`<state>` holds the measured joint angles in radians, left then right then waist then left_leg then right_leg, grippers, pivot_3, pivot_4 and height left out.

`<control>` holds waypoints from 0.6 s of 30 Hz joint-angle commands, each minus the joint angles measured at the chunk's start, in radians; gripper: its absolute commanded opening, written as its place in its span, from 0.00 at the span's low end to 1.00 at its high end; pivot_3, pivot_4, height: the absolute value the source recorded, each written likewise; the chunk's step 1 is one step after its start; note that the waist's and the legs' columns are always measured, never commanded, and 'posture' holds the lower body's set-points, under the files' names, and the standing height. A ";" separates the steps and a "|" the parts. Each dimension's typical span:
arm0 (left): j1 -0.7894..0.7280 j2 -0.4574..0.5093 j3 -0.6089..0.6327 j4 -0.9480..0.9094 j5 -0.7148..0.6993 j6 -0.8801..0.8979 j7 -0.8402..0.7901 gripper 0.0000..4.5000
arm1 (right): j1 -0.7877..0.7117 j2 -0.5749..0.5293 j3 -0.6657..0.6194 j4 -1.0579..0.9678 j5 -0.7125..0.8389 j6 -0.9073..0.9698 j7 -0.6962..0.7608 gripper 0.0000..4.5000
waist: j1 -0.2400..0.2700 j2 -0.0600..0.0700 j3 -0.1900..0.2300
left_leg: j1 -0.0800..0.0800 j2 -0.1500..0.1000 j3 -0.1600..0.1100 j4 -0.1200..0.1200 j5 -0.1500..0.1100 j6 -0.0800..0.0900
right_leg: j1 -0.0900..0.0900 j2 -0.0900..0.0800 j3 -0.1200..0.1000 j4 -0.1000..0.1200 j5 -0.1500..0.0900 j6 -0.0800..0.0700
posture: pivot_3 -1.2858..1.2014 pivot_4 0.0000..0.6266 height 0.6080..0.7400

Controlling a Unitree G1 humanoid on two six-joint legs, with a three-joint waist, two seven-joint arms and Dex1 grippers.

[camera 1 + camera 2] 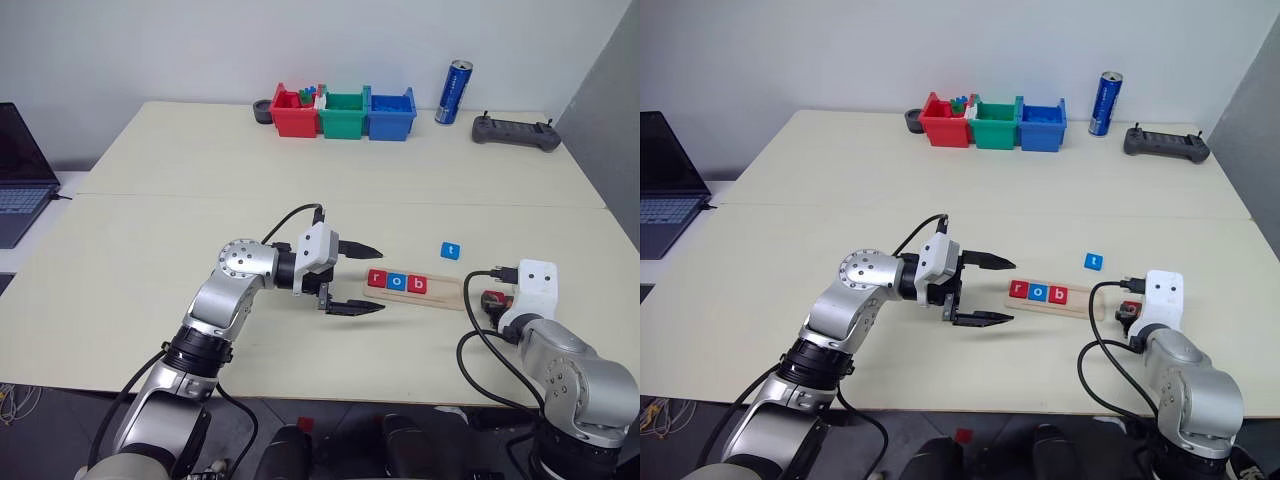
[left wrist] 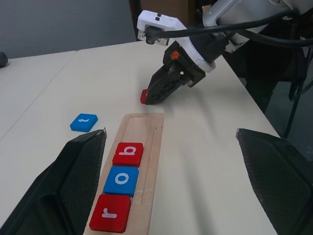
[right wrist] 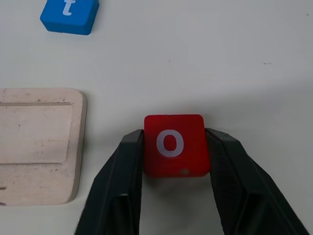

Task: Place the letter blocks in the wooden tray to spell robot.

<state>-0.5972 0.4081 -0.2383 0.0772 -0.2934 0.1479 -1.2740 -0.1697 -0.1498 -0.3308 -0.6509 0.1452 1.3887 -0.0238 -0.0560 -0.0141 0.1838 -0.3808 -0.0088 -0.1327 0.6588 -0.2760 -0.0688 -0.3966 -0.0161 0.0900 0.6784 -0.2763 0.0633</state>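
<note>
The wooden tray (image 1: 445,292) lies on the table and holds three letter blocks: a red r (image 1: 377,279), a blue o (image 1: 398,283) and a red b (image 1: 419,286). Its right part is bare. A blue t block (image 1: 451,250) lies loose on the table just behind the tray. Just past the tray's right end is a red o block (image 3: 173,144), down at the table surface, with my right gripper (image 3: 175,142) opening around it, one finger on each side. My left gripper (image 1: 1011,291) stands wide open at the tray's left end, with nothing between its fingers.
At the back of the table stand a red bin (image 1: 293,115), a green bin (image 1: 344,114) and a blue bin (image 1: 390,114). Beside them are a blue can (image 1: 454,92) and a dark controller (image 1: 516,131). A laptop (image 1: 20,170) sits at the far left.
</note>
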 commanded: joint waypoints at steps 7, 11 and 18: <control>-0.011 0.004 0.007 -0.029 -0.013 -0.004 -0.001 1.00 | -0.042 -0.028 -0.048 -0.027 -0.008 0.048 0.017 0.99 | -0.002 0.000 0.000 | 0.000 0.000 0.000 0.000 0.000 0.000 | 0.000 0.000 0.000 0.000 0.000 0.000 | 0.52 0.24 1.00; -0.015 0.003 0.007 -0.022 -0.013 -0.007 -0.004 1.00 | -0.113 -0.040 -0.048 -0.066 -0.004 0.049 0.027 0.99 | -0.002 0.001 0.000 | 0.000 0.000 0.000 -0.001 0.000 0.000 | -0.001 0.000 0.000 0.001 0.000 0.000 | 0.52 0.24 1.00; -0.030 -0.002 0.004 0.001 -0.010 -0.018 -0.013 1.00 | -0.125 -0.319 -0.027 -0.008 0.187 -0.149 0.409 0.99 | 0.002 0.000 0.001 | -0.002 0.000 0.000 -0.001 0.000 0.000 | -0.002 0.000 0.000 -0.001 0.000 0.000 | 0.52 0.24 1.00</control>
<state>-0.6032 0.4093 -0.2384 0.0886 -0.2930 0.1446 -1.2800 -0.3110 -0.4352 -0.3479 -0.6570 0.2784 1.3188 0.2809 -0.0536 -0.0139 0.1849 -0.3830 -0.0092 -0.1325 0.6573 -0.2761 -0.0687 -0.3982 -0.0165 0.0893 0.6760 -0.2763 0.0633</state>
